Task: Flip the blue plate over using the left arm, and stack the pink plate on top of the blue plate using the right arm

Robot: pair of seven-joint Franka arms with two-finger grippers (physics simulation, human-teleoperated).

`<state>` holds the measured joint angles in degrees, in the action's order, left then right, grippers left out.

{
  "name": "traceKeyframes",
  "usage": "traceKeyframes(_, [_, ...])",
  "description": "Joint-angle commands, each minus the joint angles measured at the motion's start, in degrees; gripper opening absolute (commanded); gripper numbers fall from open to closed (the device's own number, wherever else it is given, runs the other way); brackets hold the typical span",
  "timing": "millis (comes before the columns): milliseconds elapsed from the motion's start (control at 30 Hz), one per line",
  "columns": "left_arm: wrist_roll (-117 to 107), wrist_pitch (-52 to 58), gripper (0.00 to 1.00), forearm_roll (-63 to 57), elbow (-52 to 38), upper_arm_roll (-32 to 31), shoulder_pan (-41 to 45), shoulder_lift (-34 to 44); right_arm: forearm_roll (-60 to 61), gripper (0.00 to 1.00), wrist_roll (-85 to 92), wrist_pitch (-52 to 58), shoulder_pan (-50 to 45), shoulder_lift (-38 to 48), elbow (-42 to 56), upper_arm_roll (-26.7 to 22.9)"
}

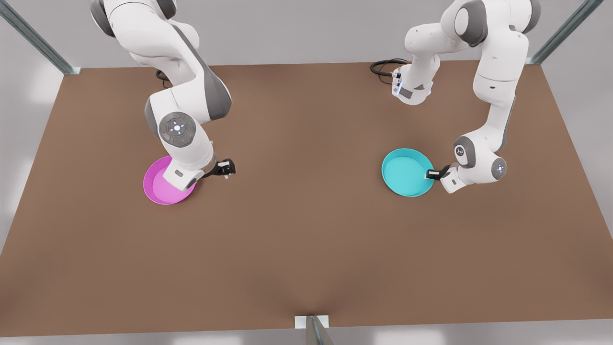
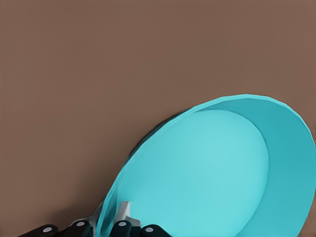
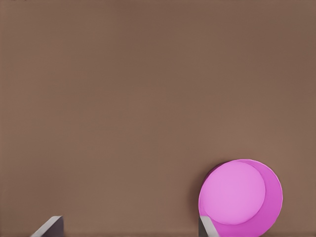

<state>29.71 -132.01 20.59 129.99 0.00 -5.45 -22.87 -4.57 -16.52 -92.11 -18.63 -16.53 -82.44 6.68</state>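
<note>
The left hand is clamped on the blue plate's rim, open side up on the counter; the flip seems next, needing lift and a wrist roll. The right hand hovers wide beside the pink plate. No writing is legible.

The brown table carries the pink plate and the blue plate, well apart.

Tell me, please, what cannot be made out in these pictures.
- Pink plate: front view, partly hidden behind the right arm.
- Right hand: right wrist view, fingers mostly cut off by the picture's edge.
- Blue plate: left wrist view, rim near the left hand cut off.
</note>
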Motion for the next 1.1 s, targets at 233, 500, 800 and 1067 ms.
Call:
traceKeyframes(233, [0.0,0.44,0.25,-0.03,-0.7,0.0,0.0,-0.33,0.0,1.0,0.0,0.0,0.0,-0.08,0.09,0.09])
traceKeyframes(500, [-0.53,1.84,0.25,-0.2,-1.05,0.09,-0.09,1.33,-0.09,1.0,0.0,0.0,0.09,-0.08,0.18,0.0])
traceKeyframes(800, [-0.62,6.24,0.21,-4.5,-7.82,0.18,-0.09,1.34,-0.09,1.0,0.0,0.0,0.09,-0.08,0.09,0.0])
traceKeyframes(1067, [-7.47,15.99,0.21,-28.5,-18.37,0.18,2.64,1.25,-0.09,1.0,0.0,0.0,0.35,-0.08,0.18,0.0])
